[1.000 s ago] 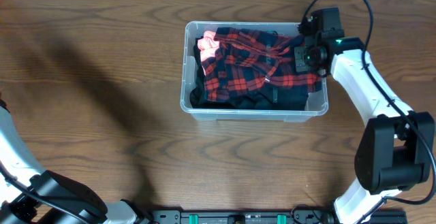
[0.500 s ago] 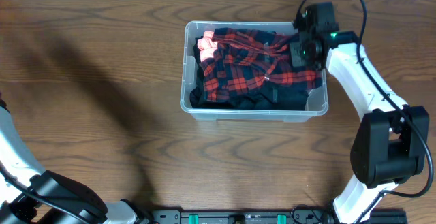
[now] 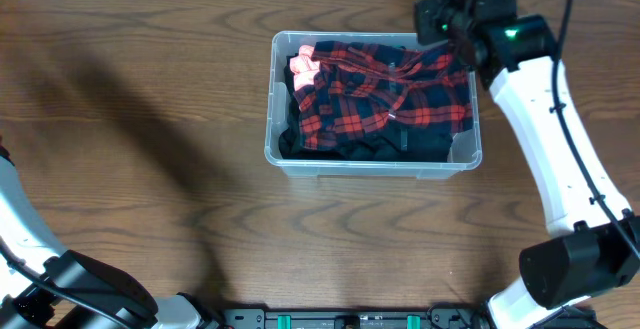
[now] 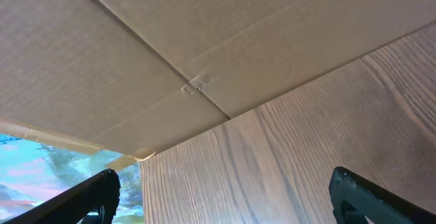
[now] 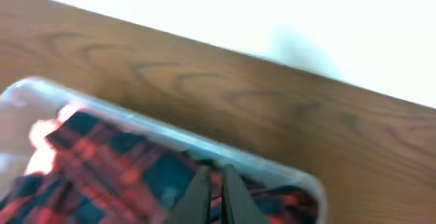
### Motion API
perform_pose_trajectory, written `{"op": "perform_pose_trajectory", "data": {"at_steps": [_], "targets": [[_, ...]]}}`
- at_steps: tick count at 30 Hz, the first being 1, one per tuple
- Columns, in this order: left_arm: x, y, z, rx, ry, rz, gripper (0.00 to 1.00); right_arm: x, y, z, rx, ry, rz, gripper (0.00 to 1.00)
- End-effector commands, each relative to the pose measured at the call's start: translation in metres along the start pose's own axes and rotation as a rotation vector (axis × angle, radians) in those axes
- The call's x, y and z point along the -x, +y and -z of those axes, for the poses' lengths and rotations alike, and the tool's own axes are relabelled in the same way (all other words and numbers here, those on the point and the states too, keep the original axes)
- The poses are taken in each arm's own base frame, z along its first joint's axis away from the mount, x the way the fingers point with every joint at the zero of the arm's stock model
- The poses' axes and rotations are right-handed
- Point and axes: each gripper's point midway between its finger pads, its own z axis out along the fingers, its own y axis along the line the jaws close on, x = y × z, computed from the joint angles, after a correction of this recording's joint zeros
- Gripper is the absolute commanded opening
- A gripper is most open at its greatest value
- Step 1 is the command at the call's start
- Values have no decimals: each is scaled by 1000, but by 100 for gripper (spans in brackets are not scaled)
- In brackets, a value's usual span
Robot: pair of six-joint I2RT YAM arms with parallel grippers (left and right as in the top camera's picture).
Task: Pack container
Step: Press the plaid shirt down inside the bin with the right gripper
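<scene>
Since a second ago the right gripper (image 3: pixel 443 17) has swung off the container's (image 3: pixel 372 168) upper-right corner toward the frame's top edge, jaws clenched together. Glossy wood-grain table (image 3: pixel 150 119) carries the clear, round-cornered container at upper centre, stuffed with crumpled red-and-black plaid cloth (image 3: pixel 385 94). Left gripper (image 4: pixel 221 200) jaws are spread wide.

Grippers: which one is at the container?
The right gripper, above the container's far right corner; the left gripper is open, facing cardboard instead.
</scene>
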Motion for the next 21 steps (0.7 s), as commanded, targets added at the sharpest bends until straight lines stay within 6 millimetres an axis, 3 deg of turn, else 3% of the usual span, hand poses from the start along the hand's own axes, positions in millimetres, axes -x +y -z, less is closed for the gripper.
{"op": "perform_pose_trajectory", "data": {"at_steps": [1,6,16,19,21], "targets": [[-3,5,1,17,2,6,98,-21,33,-14,75,73,47,5],[-3,5,1,17,2,6,98,-71,70,-37,155,252,91,5],[-3,5,1,17,2,6,98,-252,93,-78,163,876,104,4],[-3,5,1,17,2,6,98,-271,94,-84,176,930,141,4],[-3,5,1,17,2,6,98,-267,95,-89,180,904,146,3]]}}
